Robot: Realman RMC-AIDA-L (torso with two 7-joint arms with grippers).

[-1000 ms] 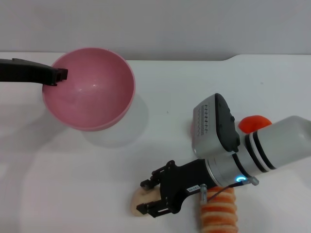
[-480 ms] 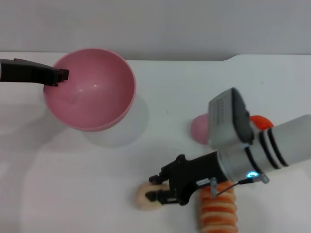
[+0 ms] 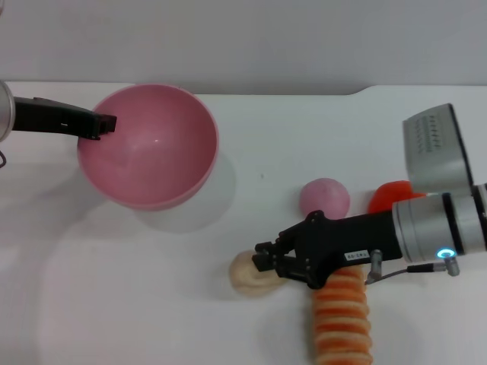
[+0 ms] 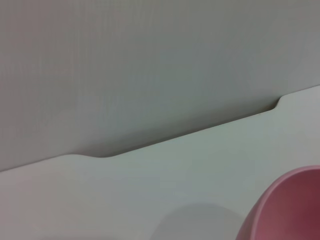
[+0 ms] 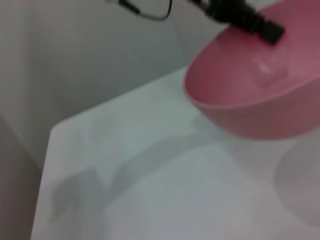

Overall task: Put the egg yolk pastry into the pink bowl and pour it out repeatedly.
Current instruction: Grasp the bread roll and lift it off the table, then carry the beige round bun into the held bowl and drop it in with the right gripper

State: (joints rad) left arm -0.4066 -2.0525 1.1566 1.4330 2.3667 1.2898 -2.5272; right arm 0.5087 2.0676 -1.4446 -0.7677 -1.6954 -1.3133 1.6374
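The pink bowl (image 3: 152, 148) hangs tilted above the table at the back left, and its rim also shows in the left wrist view (image 4: 295, 210). My left gripper (image 3: 103, 123) is shut on its left rim. The pale beige egg yolk pastry (image 3: 242, 275) is at the front centre, with my right gripper (image 3: 266, 262) closing on its right side. The right wrist view shows the pink bowl (image 5: 260, 95) ahead, with the left gripper (image 5: 267, 30) on its rim; the pastry is hidden there.
A smooth pink dome (image 3: 324, 196) and an orange (image 3: 388, 196) lie behind the right arm. An orange-and-cream striped roll (image 3: 342, 315) lies under the right wrist at the front. The white table (image 3: 114, 289) ends at a grey wall.
My right gripper closed further on the pastry and carried it right and away from the front edge. The right arm swung, uncovering the pink dome. The bowl shifted slightly right.
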